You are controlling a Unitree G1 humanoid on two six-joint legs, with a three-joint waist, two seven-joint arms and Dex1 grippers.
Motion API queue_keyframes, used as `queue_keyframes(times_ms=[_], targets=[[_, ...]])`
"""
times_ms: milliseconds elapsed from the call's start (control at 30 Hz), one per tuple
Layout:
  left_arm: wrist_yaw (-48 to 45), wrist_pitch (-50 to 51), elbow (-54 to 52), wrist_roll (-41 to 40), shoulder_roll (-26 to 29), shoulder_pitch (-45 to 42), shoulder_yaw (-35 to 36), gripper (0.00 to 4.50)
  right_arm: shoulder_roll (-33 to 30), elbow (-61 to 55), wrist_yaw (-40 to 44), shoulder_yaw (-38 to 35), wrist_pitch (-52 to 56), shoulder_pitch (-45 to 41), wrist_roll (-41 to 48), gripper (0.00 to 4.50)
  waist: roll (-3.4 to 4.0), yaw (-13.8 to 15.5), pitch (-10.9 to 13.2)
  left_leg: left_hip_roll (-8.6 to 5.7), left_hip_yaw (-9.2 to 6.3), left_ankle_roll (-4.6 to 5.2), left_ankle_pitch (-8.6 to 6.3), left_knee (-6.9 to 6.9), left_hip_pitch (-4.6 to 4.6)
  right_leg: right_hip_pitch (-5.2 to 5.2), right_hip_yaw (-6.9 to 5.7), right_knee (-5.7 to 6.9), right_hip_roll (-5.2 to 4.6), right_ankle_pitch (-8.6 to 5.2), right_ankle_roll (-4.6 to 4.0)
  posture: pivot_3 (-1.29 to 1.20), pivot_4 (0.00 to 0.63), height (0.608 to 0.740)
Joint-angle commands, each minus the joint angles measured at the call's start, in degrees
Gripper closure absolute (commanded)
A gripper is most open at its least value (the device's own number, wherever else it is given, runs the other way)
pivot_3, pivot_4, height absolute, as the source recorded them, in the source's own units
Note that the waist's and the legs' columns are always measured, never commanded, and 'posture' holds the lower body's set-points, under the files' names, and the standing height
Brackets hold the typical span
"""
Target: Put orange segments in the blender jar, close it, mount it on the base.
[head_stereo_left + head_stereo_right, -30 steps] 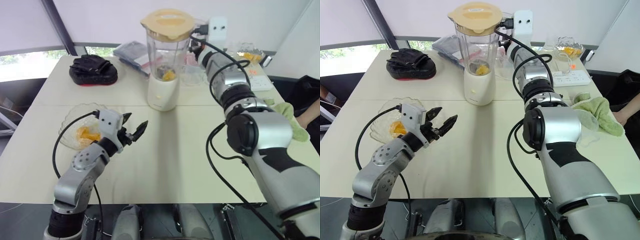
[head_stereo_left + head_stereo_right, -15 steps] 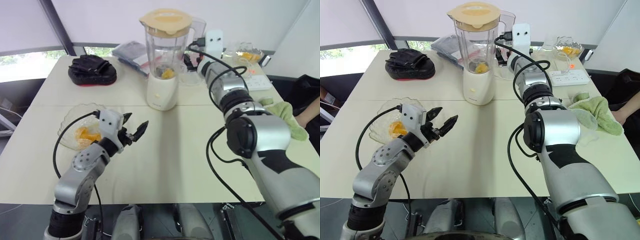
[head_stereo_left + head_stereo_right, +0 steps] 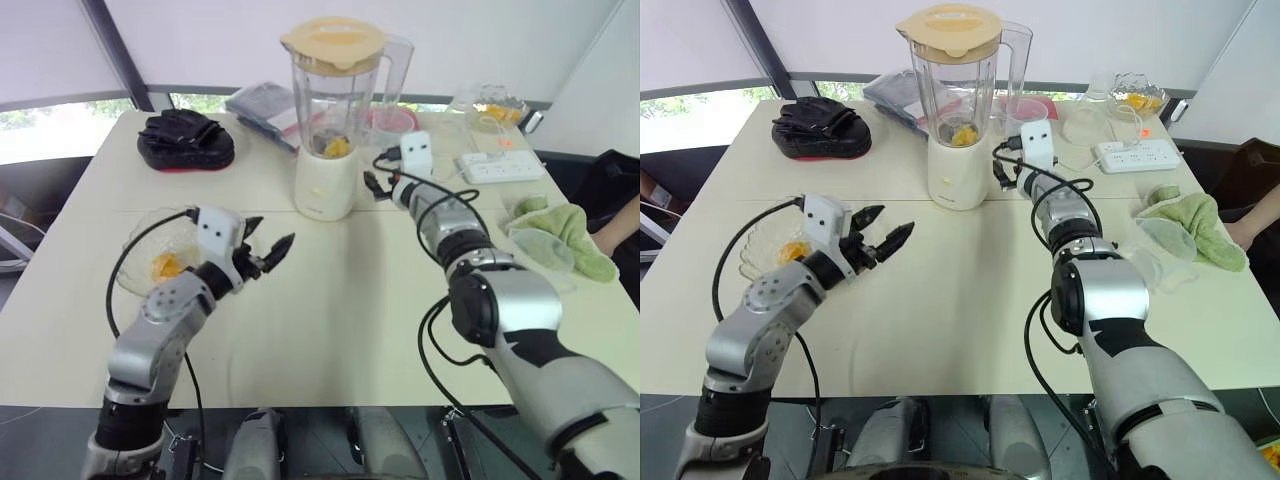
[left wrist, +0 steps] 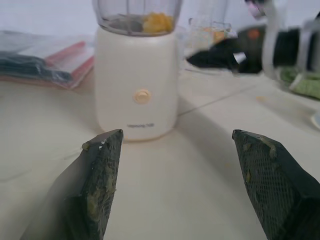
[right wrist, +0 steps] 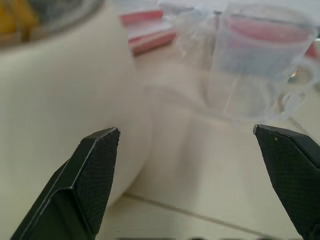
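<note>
the right claw (image 3: 1008, 172) has let go and dropped away from the top of the blender jar (image 3: 958, 88): a second ago it was up by the jar's handle and lid, and now it hangs low, just beside the base (image 3: 957, 177), with its two black fingers spread wide and nothing between them. the jar stands upright on the base with its cream lid (image 3: 949, 31) on, and a few orange segments (image 3: 963, 134) sit at the bottom by the blade. the left claw (image 3: 880, 243) hovers over the surface (image 3: 970, 300) with its fingers apart and empty, pointed toward the base; it has barely shifted. behind it the glass bowl (image 3: 755, 255) holds a few more pieces of fruit. judged from how things lie, the filling, closing and mounting all look done, and the right arm's retreat reads as a release after seating the jar. whether the jar is fully locked onto the socket cannot be told from here.
</note>
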Motion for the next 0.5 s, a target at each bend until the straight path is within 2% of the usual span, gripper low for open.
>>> queue_keyframes(times_ms=[33,167,300,400,500], targets=[[-1.3,-1.5,1.5,-0.9,1.3,-3.5,2.6,0.86,-1.2,-17.9,5.2,0.1,1.0,6.4,4.2,0.03,0.00,0.1,0.0,0.00,-0.01,0.00,0.00,0.00,0.00,0.00,0.00,0.01,0.00,0.00,0.00,0.00,0.150,0.740],[-2.8,-1.7,4.3,-1.1,2.3,-6.4,3.5,0.86,-1.4,-56.3,5.2,-0.5,17.5,24.3,10.8,0.03,0.01,0.6,0.0,0.01,-0.14,-0.01,0.00,-0.01,-0.03,0.01,-0.07,0.02,-0.01,-0.02,0.04,0.00,0.150,0.740],[-3.8,-1.9,6.5,-1.6,2.5,-8.4,4.5,0.86,-3.3,-82.4,5.2,-0.6,30.1,36.6,17.0,0.03,0.01,0.8,0.0,0.02,-0.12,-0.01,0.00,-0.02,-0.06,-0.04,-0.06,0.03,-0.01,-0.02,0.04,0.00,0.150,0.740],[-4.0,-1.4,6.8,-2.2,2.5,-9.5,4.9,0.86,-6.6,-98.6,7.4,-1.2,38.6,45.4,23.4,0.03,-0.01,1.1,0.0,0.02,-0.13,-0.02,0.01,0.02,0.03,0.03,-0.06,0.08,0.00,-0.02,0.02,0.00,0.150,0.740],[-4.7,-0.9,6.6,-2.7,2.9,-9.9,4.9,0.86,-9.2,-106.9,8.1,-2.4,43.8,49.9,28.9,0.03,-0.03,1.1,0.0,0.03,-0.15,-0.02,0.01,0.05,0.14,0.14,-0.05,0.07,0.06,-0.04,-0.01,0.00,0.150,0.740]])
